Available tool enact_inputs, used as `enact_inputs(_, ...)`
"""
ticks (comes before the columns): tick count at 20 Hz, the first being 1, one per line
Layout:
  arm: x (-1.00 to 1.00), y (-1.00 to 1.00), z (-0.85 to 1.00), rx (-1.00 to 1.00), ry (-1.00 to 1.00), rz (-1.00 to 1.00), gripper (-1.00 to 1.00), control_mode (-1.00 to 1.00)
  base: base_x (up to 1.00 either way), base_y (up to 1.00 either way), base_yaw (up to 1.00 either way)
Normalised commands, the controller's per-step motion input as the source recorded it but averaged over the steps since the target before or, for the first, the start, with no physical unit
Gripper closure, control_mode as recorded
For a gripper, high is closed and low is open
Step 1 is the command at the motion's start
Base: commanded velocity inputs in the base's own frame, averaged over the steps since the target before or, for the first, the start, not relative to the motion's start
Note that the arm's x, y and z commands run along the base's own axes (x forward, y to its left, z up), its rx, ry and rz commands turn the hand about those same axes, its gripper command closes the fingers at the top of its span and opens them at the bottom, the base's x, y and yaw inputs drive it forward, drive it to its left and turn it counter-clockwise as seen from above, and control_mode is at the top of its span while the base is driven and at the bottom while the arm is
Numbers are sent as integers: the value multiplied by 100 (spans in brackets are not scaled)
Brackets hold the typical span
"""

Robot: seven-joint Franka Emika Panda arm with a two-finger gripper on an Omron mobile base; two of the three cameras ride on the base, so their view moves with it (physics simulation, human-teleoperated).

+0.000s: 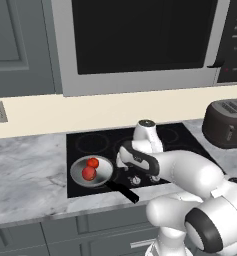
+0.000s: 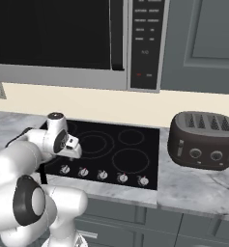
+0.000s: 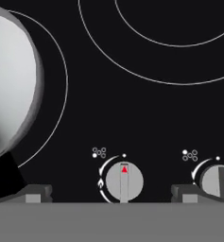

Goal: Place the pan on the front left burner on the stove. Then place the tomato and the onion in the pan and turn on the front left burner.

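Silver knob (image 3: 124, 182) sits dead ahead of the claw (image 3: 109, 197) in the hand view, red pointer straight up, a second like knob (image 3: 223, 182) off to its right. Claw fingertips (image 3: 35, 194) stand wide apart, one each side of the first knob, nothing between them, so it's open and empty, hovering low over the knob row at the front of the stove (image 1: 97, 142). Pan (image 1: 91, 170) already sits on the front left burner (image 3: 56, 90), handle pointing out toward the desk (image 1: 25, 170) edge; tomato (image 1: 93, 162) and onion (image 1: 89, 173) both lie inside it, touching or nearly so. Judging from that, only the burner switch is left. Which knob maps to front left I can't confirm: the little dot icons beside each are too small to read. Knob looks like a small rigid metal disc with a raised bar across its face. It's smooth and likely slippery on the rim, so I'd pinch across the bar with the pads flat on its two sides, then rotate the wrist. It should be light to turn and not fragile, but a shallow grip would slip off. Pan rim lies close on the left in the hand view, so keep the left finger clear of it. Toaster (image 2: 203, 140) is well apart on the right.
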Motion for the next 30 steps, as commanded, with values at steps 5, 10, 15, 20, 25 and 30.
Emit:
enact_inputs(5, -6, -21, -4, 0, 1, -1, -100, -100, 0, 0, 0)
enact_inputs(10, -17, -2, -5, 0, 0, 0, -100, -100, 0, 0, 0)
enact_inputs(15, -9, 0, -6, 0, 2, 0, -100, -100, 0, 0, 0)
enact_inputs(20, 0, 0, -8, 0, 2, 0, -100, -100, 0, 0, 0)
enact_inputs(25, 4, 0, -4, 0, 3, 0, -100, -100, 0, 0, 0)
enact_inputs(30, 0, 0, -8, 0, 4, 0, -100, -100, 0, 0, 0)
